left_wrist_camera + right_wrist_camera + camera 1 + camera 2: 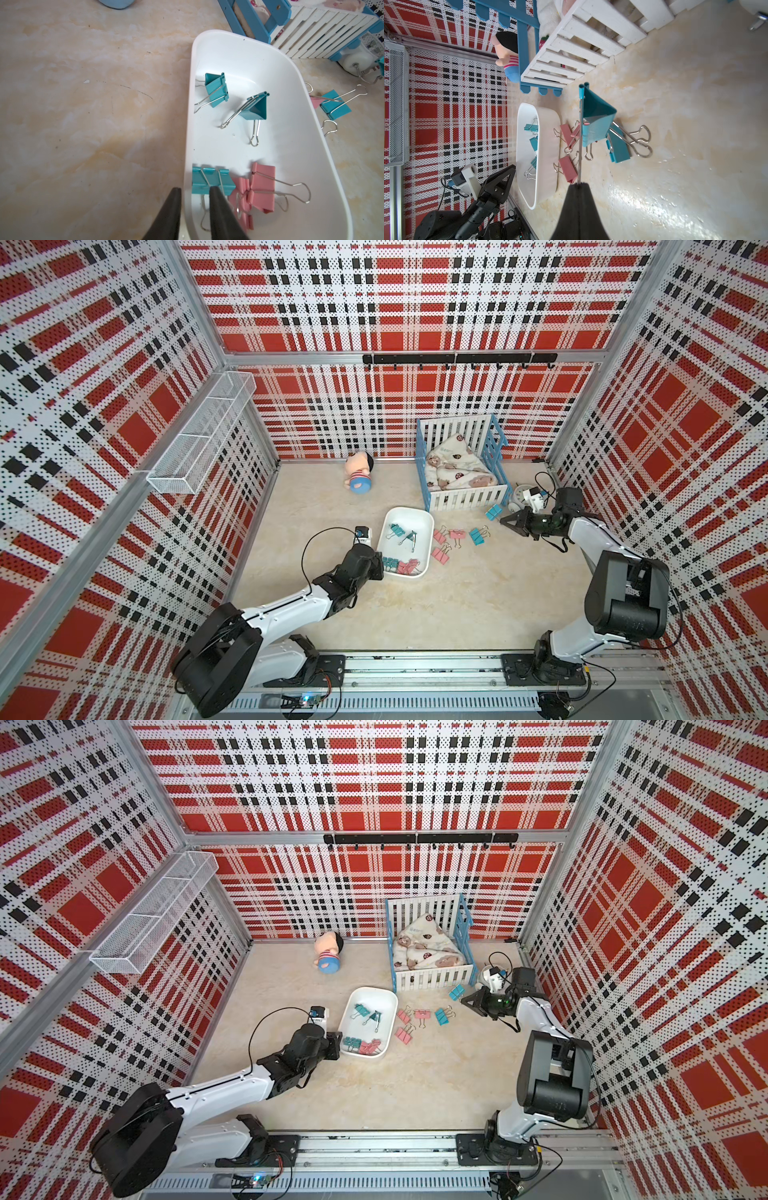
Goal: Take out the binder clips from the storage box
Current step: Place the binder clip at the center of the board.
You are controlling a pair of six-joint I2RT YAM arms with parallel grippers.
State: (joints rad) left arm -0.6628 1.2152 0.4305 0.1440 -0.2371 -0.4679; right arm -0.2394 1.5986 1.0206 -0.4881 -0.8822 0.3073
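The right claw (578, 185) is pinched together on the thin wire handle of a teal clip (596, 118). The clip hangs above the worktop (457, 605) just in front of the toy crib (461, 497), well clear of the storage box (413, 520). That is the first worry: a single round wire is a slim hold, so the clip may swivel or slide out. Let go from height, it could bounce under the crib or land on the loose clips (440, 555) lying beside the box, three pink and one teal, and its handles could snag on theirs. The left claw (195, 189) straddles the near wall of the box, one finger (172, 207) outside and one inside, with the wall in the narrow gap between them. I judge it sitting loosely over the wall, not clamped on it. A sideways pull from that arm could still shift the box and send its contents sliding. The binder clips inside are two separate teal ones (216, 90) and a bunch (261, 182) of one teal and some pink, pressed up against the inner finger. That bunch is the hard part: its wire loops overlap, so lifting one may drag a neighbour up and drop it back. The right arm reaching there would also come close to the left claw.
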